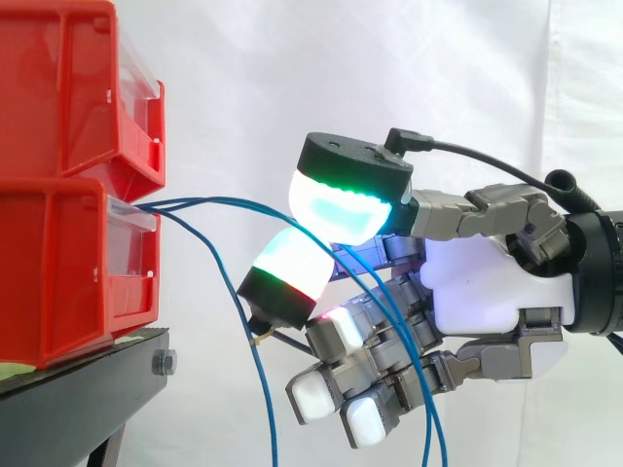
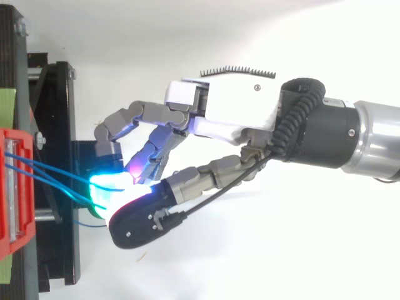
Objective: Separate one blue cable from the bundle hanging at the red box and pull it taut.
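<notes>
Two glowing fingertips (image 1: 336,209) at mid-frame were pinched on two thin blue cables (image 1: 224,201), apparently to part them from the other blue strand (image 1: 261,389) drooping at lower left. The grey-and-white robot hand (image 1: 477,282) curled its other fingers underneath. The cables arced slack from the red plastic box (image 1: 58,263) at the left edge.

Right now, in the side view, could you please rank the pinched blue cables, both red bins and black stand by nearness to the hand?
1. blue cables, pinched in the hand.
2. lower red bin and black stand, view's left: too close to call.
3. upper red bin, upper left.
</notes>
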`<state>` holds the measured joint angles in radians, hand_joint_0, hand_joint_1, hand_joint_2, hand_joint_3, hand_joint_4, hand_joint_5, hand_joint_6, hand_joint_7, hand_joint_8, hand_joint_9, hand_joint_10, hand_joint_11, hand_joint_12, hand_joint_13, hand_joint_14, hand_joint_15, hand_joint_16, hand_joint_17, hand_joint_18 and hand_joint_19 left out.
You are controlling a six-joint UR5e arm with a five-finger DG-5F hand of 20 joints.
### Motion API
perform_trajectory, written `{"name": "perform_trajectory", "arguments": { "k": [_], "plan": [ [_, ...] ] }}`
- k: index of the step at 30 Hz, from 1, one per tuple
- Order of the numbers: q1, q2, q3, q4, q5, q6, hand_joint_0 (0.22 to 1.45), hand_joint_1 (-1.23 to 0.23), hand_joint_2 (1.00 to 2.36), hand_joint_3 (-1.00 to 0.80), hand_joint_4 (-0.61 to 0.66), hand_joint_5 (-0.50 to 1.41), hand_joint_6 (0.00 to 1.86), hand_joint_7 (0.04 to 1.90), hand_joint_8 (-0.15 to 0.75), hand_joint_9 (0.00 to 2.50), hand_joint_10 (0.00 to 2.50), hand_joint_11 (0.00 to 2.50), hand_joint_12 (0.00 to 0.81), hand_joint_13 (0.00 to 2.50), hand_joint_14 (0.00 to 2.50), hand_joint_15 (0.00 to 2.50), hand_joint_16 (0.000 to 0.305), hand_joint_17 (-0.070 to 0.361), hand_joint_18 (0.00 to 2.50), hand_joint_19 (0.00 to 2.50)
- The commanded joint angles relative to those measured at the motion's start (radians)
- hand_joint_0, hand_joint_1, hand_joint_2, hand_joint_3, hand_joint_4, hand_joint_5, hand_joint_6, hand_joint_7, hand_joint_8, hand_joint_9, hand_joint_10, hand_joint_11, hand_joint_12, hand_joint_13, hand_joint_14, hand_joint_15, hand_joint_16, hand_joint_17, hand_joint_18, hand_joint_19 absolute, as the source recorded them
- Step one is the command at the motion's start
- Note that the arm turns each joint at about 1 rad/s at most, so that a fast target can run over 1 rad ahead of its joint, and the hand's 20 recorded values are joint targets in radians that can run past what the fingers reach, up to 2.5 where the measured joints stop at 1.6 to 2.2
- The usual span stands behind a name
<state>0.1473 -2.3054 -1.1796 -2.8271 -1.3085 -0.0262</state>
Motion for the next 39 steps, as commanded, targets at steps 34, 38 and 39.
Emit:
{"name": "perform_trajectory", "arguments": {
  "k": [34, 38, 39],
  "plan": [
    [0.002, 0.000, 0.000, 0.000, 0.000, -0.001, 0.60, -0.54, 1.01, -0.26, 0.15, -0.13, 0.76, 1.23, 0.337, 1.03, 0.02, 0.82, 0.414, 0.90, 0.02, 0.54, 0.056, 0.127, 0.92, 0.58],
    [0.002, 0.000, 0.000, 0.000, 0.000, -0.003, 0.59, -0.64, 1.01, -0.16, 0.16, -0.15, 0.80, 1.18, 0.365, 1.03, 0.02, 0.82, 0.442, 0.92, 0.02, 0.52, 0.063, 0.142, 0.97, 0.53],
    [0.000, 0.000, 0.000, 0.000, 0.000, -0.003, 0.59, -0.65, 1.00, -0.16, 0.16, -0.15, 0.80, 1.18, 0.364, 1.03, 0.02, 0.82, 0.444, 0.92, 0.02, 0.52, 0.063, 0.143, 0.98, 0.53]
  ]
}}
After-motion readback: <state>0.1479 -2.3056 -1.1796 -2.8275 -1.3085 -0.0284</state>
